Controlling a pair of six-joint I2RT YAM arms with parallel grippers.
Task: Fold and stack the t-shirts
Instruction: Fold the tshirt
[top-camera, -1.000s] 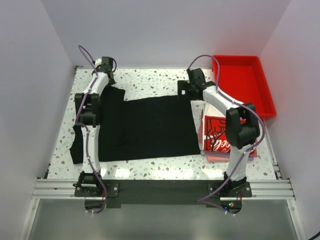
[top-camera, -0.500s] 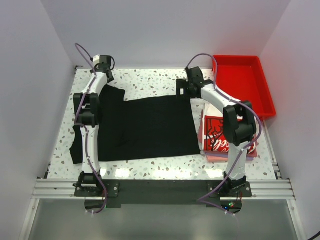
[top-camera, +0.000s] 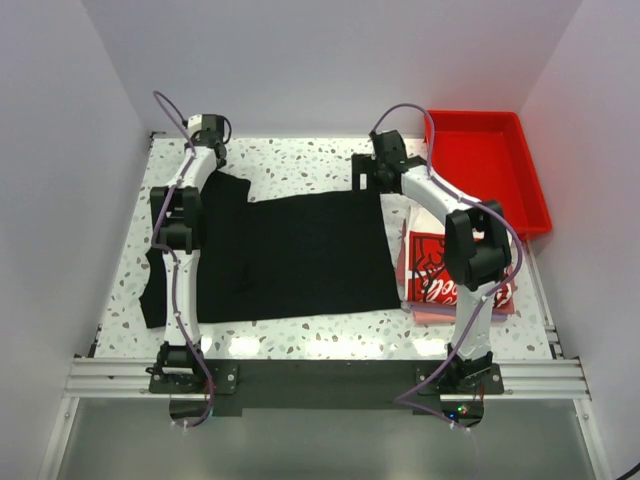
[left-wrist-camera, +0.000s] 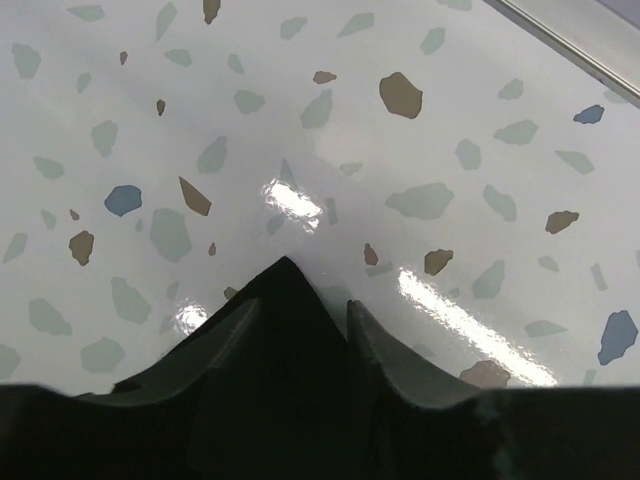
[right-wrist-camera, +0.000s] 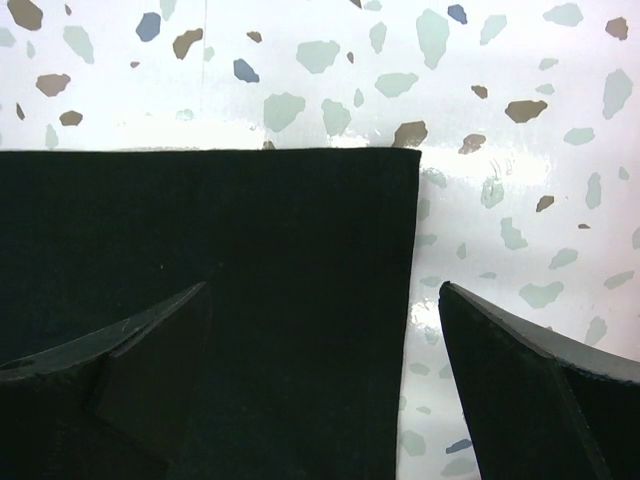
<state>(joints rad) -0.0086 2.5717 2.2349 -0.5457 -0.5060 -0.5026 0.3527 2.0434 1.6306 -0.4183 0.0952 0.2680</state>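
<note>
speckled table (top-camera: 300, 160); black t-shirt (right-wrist-camera: 200, 220) corner lies between spread right gripper (right-wrist-camera: 325, 290) fingers.

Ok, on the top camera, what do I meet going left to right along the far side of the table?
left gripper → right gripper → red tray
</note>
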